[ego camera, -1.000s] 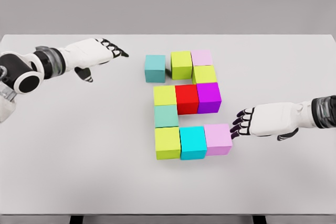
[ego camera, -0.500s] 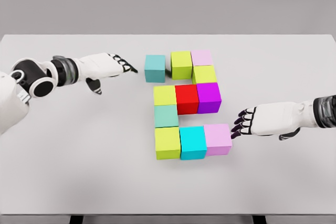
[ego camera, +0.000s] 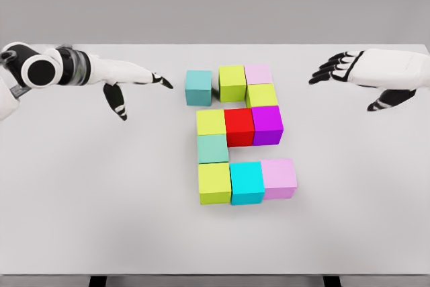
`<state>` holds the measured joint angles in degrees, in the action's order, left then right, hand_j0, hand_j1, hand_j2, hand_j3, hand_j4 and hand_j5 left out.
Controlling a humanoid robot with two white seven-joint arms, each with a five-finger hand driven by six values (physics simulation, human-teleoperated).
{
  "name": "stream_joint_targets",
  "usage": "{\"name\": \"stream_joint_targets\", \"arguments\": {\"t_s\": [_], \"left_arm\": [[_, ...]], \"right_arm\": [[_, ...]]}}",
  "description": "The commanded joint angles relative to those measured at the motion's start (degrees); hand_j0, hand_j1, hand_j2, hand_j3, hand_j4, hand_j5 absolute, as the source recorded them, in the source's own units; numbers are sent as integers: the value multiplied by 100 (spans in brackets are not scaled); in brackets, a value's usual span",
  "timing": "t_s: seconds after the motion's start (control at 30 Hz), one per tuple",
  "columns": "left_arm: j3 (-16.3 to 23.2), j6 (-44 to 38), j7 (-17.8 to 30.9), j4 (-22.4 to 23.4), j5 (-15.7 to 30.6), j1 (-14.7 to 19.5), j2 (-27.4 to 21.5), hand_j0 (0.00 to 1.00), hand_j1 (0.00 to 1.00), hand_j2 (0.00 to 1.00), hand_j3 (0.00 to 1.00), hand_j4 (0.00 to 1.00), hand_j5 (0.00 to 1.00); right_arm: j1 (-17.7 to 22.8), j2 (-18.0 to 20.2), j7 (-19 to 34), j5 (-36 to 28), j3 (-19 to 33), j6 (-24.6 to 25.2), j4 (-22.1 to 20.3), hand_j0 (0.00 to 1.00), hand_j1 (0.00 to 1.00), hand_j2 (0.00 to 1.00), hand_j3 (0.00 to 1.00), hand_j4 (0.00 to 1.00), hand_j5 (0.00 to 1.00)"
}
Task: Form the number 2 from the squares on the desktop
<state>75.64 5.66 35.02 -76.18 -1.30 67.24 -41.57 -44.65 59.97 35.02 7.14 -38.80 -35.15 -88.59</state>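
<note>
Coloured cubes form a block figure in the middle of the white table. The top row holds a teal cube standing slightly apart to the left, a lime cube and a pale pink cube. Below come a lime cube, then a row of lime, red and purple. A mint cube sits under that row's left end. The bottom row is lime, cyan and pink. My left hand is open, fingertips just left of the teal cube. My right hand is open, raised at the far right.
The table's front edge runs along the bottom of the view and its back edge lies behind the cubes, against a plain grey wall.
The right hand drew away from the bottom pink cube and rose to the upper right. The left hand stretched rightward toward the teal cube. No cube moved.
</note>
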Motion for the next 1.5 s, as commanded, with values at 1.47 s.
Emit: {"name": "stream_joint_targets", "arguments": {"t_s": [1.47], "left_arm": [[303,-329,-2,912,-230,9,1036,100,100,100,100,100,100]], "right_arm": [[1178,-531,-2,-284,1419,15,132,100,100,100,100,100,100]]}}
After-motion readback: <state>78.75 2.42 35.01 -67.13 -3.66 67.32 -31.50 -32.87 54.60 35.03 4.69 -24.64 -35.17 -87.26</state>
